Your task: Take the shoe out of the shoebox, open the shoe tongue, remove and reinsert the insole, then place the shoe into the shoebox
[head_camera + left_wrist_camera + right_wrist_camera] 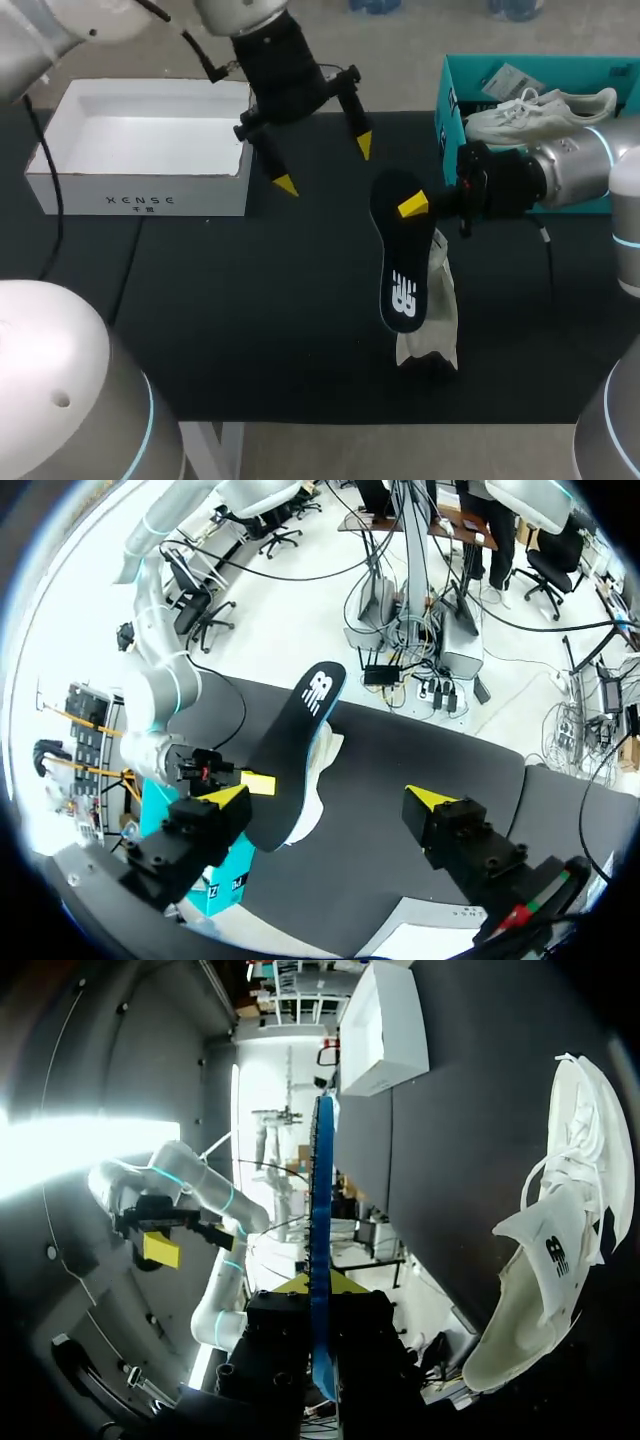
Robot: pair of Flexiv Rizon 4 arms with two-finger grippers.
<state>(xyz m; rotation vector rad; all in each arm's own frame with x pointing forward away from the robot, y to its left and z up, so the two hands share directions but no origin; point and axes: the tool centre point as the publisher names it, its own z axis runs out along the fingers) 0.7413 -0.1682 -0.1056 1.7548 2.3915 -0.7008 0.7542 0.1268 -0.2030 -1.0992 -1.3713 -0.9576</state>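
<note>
Now, insole tight in right gripper above shoe; left gripper apart, near white box.

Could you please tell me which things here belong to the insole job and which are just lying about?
In the job: black insole, shut in the right gripper; white shoe on the table; open left gripper; teal box, the shoebox, with a second shoe in it.
Lying about: empty white box.
</note>
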